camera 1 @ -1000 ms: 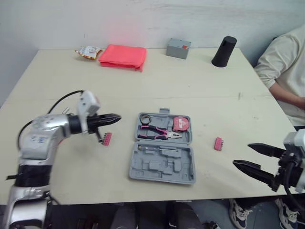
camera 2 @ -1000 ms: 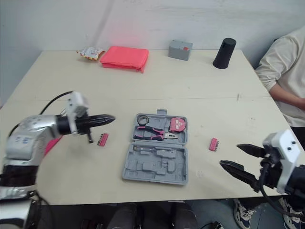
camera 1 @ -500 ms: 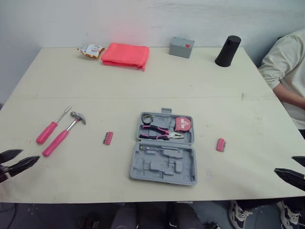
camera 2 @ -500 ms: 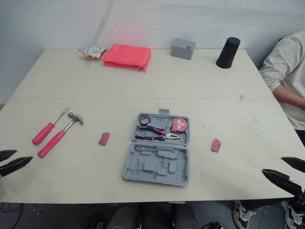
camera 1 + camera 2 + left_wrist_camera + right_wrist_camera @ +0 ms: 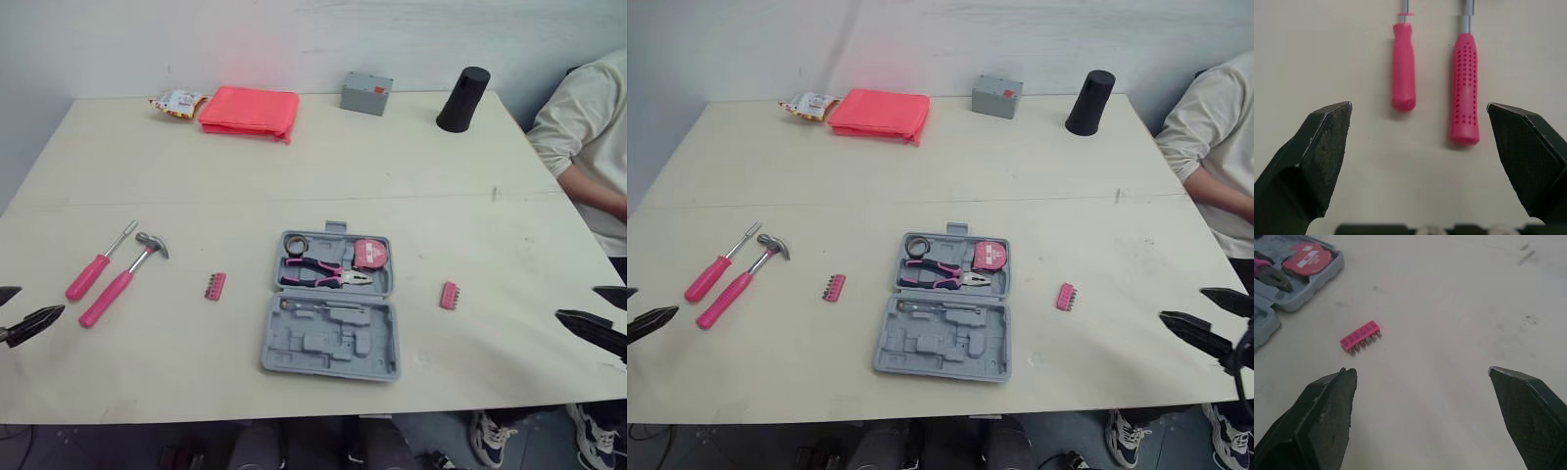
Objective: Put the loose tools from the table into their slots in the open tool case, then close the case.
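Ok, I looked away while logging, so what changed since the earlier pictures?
Both arms drew outward to the sides: the left gripper withdrew from the left pink bit strip to the table's left side, open; the right gripper retreated, open. Nothing was picked up. The open grey plastic tool case, pink-handled hammer, pink-handled screwdriver and right pink bit strip lie unmoved.

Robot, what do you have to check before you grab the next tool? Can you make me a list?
1. Tool case open: ok.
2. Left gripper open and empty: ok.
3. Right gripper open and empty: ok.
4. Hammer and screwdriver lie apart, ahead of the left gripper: ok.
5. Which slot fits the hammer: cannot tell.
6. All tools stowed: not ok; one bit strip lies left of the case, another right.
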Available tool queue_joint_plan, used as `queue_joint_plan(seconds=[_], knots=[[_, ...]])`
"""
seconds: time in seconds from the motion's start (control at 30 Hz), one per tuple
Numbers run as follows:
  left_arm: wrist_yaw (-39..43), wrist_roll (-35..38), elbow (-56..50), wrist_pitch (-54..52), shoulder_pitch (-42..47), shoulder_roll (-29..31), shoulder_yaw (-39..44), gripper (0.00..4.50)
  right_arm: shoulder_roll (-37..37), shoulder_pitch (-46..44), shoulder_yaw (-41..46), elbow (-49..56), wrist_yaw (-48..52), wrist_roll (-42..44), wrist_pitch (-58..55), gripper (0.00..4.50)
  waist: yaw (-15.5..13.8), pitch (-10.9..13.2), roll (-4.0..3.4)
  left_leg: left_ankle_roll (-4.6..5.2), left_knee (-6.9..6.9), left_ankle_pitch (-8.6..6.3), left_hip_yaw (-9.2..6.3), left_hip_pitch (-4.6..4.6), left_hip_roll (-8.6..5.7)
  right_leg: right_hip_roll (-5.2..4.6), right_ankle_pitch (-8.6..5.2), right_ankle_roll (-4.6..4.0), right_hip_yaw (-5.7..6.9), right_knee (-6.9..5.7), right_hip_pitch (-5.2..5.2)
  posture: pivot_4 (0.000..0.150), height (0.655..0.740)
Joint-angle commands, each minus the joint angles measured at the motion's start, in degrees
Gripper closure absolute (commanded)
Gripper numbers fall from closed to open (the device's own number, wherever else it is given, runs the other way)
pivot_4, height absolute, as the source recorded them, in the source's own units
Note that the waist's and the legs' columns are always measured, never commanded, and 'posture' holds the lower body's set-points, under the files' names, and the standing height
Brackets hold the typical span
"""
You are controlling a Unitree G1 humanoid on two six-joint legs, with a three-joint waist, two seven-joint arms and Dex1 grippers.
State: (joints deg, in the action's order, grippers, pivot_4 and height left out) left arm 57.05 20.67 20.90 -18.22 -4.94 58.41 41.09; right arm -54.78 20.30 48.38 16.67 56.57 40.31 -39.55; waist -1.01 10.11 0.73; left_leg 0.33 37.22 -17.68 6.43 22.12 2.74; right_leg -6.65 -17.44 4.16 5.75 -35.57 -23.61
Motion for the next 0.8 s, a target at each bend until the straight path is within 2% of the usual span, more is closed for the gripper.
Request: queue_joint_plan(seconds=[0.03, 0.13, 0.2, 0.27, 0.33, 0.47, 0.67, 0.8], knots=[[-0.5, 0.2, -5.7, -2.1, 2.8, -0.8, -6.3, 0.02, -1.1, -9.4, -6.1, 14.5, -5.9, 12.7, -5.3, 0.00, 0.4, 0.0, -0.06, -0.02, 0.03, 0.05, 0.01, 0.00, 0.00, 0.01, 0.00, 0.00, 0.00, -0.08, -0.01, 0.150, 0.7400], [-3.5, -2.8, -7.0, -2.1, 4.2, -1.3, -10.5, 0.02, 0.9, -18.7, -12.3, 20.3, -14.1, 20.0, -8.0, 0.00, 1.3, 0.1, -0.09, -0.07, 0.04, 0.18, 0.03, -0.06, 0.02, 0.00, 0.05, 0.01, -0.08, -0.24, -0.01, 0.150, 0.7400], [-6.7, -3.5, -8.0, -4.2, 7.3, -3.0, -13.7, 0.02, 4.0, -28.2, -22.1, 24.9, -20.3, 24.9, -8.5, 0.00, 1.5, 0.0, 0.08, 0.10, -0.04, 0.36, 0.00, -0.08, 0.06, 0.08, 0.03, -0.02, -0.06, -0.26, -0.03, 0.150, 0.7400], [-9.3, -4.8, -8.2, -5.7, 9.3, -4.3, -16.4, 0.02, 5.5, -35.0, -29.4, 27.5, -22.7, 26.3, -9.2, 0.00, 1.6, 0.1, 0.05, 0.13, -0.03, 0.40, 0.00, -0.05, 0.04, 0.09, 0.02, -0.04, -0.01, -0.28, -0.06, 0.150, 0.7400], [-10.4, -5.6, -7.4, -6.4, 10.1, -4.9, -17.9, 0.02, 5.5, -39.7, -32.9, 27.8, -23.6, 28.3, -10.1, 0.00, 1.5, 0.0, 0.07, 0.13, 0.00, 0.41, 0.01, 0.06, 0.01, 0.08, 0.02, -0.04, 0.03, -0.30, -0.12, 0.150, 0.7400], [-10.6, -5.7, -6.5, -7.6, 9.1, -5.1, -18.5, 0.02, 3.5, -44.1, -34.0, 26.5, -23.4, 32.4, -11.0, 0.00, 1.3, 0.0, 0.15, 0.08, 0.17, 0.43, 0.20, 0.11, 0.00, 0.05, 0.09, 0.08, 0.13, -0.35, -0.08, 0.150, 0.7400], [-11.7, -5.2, -7.4, -9.3, 6.2, -5.3, -16.5, 0.02, -0.4, -44.5, -32.9, 24.6, -19.7, 30.9, -10.2, 0.00, 1.6, 0.0, 0.16, 0.52, 0.26, 0.16, 0.36, 0.02, -0.01, -0.02, 0.15, 0.19, 0.05, -0.12, -0.03, 0.150, 0.7400], [-10.3, -4.3, -7.0, -11.5, 4.6, -5.8, -17.2, 0.02, -1.5, -45.0, -32.3, 22.7, -18.2, 31.2, -9.8, 0.00, 2.4, 0.0, 0.13, 0.37, 0.15, 0.25, 0.35, -0.11, 0.04, -0.01, 0.13, 0.16, 0.03, -0.23, -0.02, 0.150, 0.7400]])
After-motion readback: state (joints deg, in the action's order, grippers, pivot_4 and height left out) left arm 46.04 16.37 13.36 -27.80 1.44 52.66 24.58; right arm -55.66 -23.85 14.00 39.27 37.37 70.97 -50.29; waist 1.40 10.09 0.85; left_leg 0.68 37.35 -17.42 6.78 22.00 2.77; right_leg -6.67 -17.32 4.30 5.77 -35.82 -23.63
